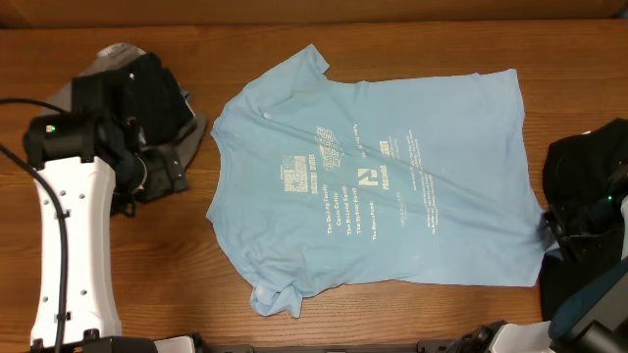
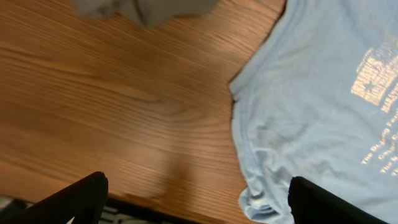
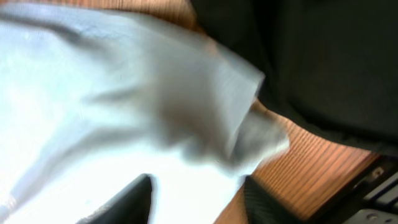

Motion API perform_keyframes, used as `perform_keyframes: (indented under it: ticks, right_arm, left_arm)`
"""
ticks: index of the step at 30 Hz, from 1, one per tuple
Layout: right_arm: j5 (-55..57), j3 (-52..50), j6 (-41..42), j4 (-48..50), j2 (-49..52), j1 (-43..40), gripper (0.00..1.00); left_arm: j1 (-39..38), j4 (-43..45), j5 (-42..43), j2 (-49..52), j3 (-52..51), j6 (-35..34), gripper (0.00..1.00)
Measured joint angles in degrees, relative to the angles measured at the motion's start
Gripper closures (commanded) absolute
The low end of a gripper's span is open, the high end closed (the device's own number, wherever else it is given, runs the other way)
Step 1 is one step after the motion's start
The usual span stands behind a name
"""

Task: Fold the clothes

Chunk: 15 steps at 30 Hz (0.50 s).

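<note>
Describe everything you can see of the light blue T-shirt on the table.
The light blue T-shirt looks like soft cotton, short-sleeved, with white lettering facing up. It lies spread flat on the wooden table, neck to the left, hem to the right, creased, its near sleeve bunched. Its hem corner reaches a black garment.

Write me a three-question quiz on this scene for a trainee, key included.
1. True or false: the T-shirt lies spread out on the table with its lettering facing up.
2. Pick one. The left gripper is: A) open and holding nothing; B) shut on a sleeve; C) shut on a sock.
3. Fill in the blank: the garment beyond the T-shirt's hem is ____ in colour.
Key: 1 true; 2 A; 3 black.
</note>
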Motion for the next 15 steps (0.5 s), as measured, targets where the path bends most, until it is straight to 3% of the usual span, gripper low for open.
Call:
perform_keyframes:
  ticks: [7, 15]
  right_arm:
    - [-3.04, 0.0, -2.45, 0.68, 0.0, 0.11, 0.29]
    - [-4.61, 0.0, -3.45, 0.83, 0.0, 0.13, 0.28]
  left_arm:
    - [-0.76, 7.78, 11.69, 0.04, -15.78, 3.1, 0.24]
    - [-11.98, 16.17, 19.91, 0.07, -31.21, 6.08, 0.26]
